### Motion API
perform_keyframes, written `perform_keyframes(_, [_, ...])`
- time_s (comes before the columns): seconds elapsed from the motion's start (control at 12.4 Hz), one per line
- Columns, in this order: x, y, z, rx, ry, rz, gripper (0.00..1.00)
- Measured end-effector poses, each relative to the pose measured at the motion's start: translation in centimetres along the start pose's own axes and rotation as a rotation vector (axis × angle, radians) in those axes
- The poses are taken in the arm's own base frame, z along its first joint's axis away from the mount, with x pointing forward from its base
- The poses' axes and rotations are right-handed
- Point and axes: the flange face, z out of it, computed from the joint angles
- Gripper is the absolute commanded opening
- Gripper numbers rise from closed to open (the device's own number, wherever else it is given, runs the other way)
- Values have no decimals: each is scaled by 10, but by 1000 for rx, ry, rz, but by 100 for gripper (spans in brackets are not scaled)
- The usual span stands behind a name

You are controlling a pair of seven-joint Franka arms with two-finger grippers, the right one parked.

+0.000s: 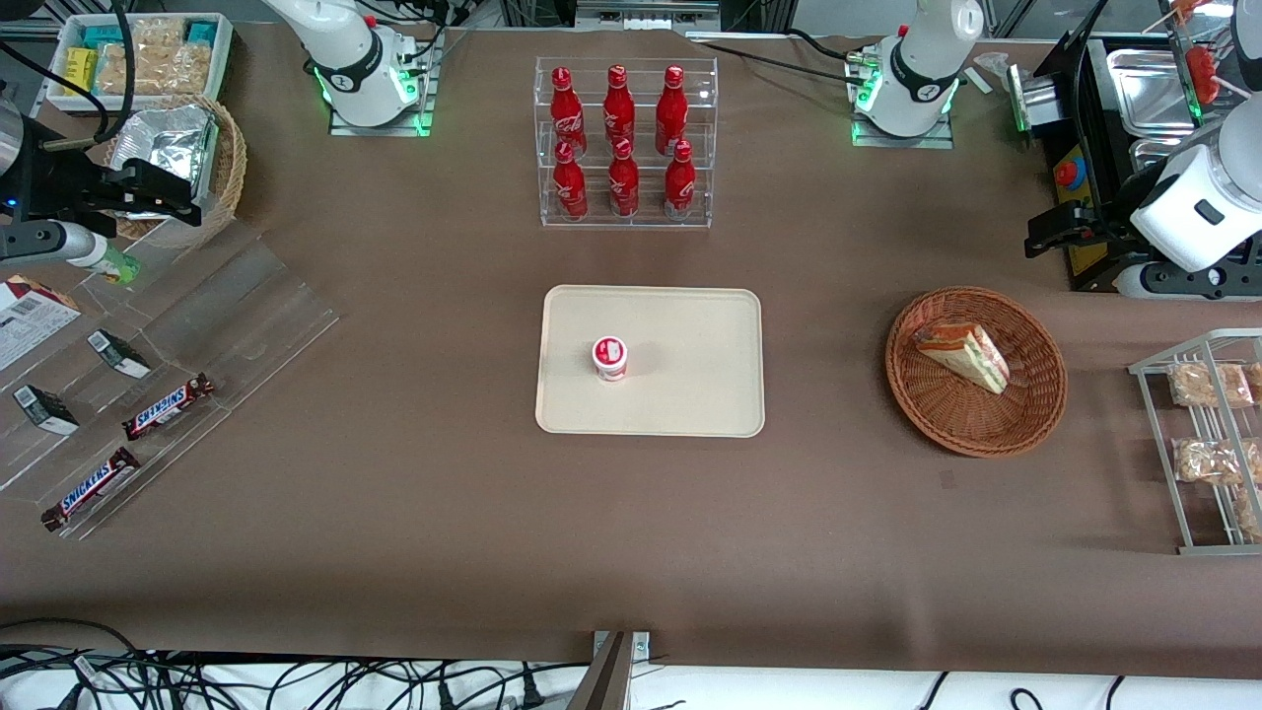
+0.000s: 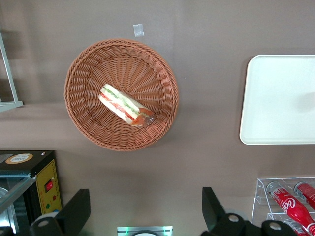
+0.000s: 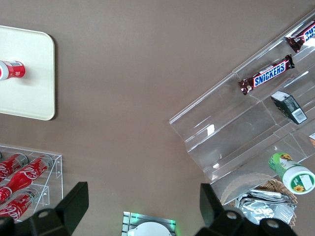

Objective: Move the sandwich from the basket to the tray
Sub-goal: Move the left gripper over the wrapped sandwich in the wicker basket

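Gripper (image 1: 1035, 245) (image 2: 142, 216): fingers (image 2: 74, 214) spread wide, nothing between them. It hangs above the table at the working arm's end, well apart from the basket.

Sandwich (image 1: 963, 356) (image 2: 125, 105): lying in the reddish-brown wicker basket (image 1: 1035, 414) (image 2: 78, 113), roughly mid-basket, wrapped, with the red and green filling layers showing. In the front view it sits at about 7 o'clock from the gripper. No contact between the two.

Tray (image 1: 690, 394) (image 2: 280, 98): cream, flat on the table, at 9 o'clock from the basket in the front view and well apart from it. One small red-and-white cup (image 1: 610, 358) stands upright on it, a bit toward 9 o'clock of the tray's middle.

Other containers, front view:
- Clear bottle rack (image 1: 623, 212) at 12 o'clock from the tray, holding six red bottles (image 1: 619, 99) in two rows.
- Tan wicker basket (image 1: 229, 173) toward the parked arm's end, with silver foil packets (image 1: 168, 138) in it.
- Wire rack (image 1: 1198, 444) at 3 o'clock from the reddish-brown basket, holding bagged snacks (image 1: 1208, 385).
- Clear stepped stand (image 1: 246, 325) at 9 o'clock from the tray, with Snickers bars (image 1: 168, 407) on it.
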Motion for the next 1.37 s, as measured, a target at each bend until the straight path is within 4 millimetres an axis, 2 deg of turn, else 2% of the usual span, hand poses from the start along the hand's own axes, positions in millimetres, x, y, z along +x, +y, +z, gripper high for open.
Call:
perform_keyframes(0.32, [0,-1,0,0,-1,0,100])
perform_keyframes(0.56, [5,-12,7,15,-7,-37,100])
perform_keyframes(0.64, [12,-17,20,18,-7,-83,100])
perform_keyframes(0.72, [20,-21,40,24,-5,-142,100])
perform_keyframes(0.96, [40,-25,121,49,7,-346,100])
perform_keyframes(1.04, [42,-28,141,63,18,-412,100])
perform_keyframes(1.21, [42,-32,170,97,40,-525,100])
perform_keyframes(1.37, [41,-35,189,95,63,-642,100])
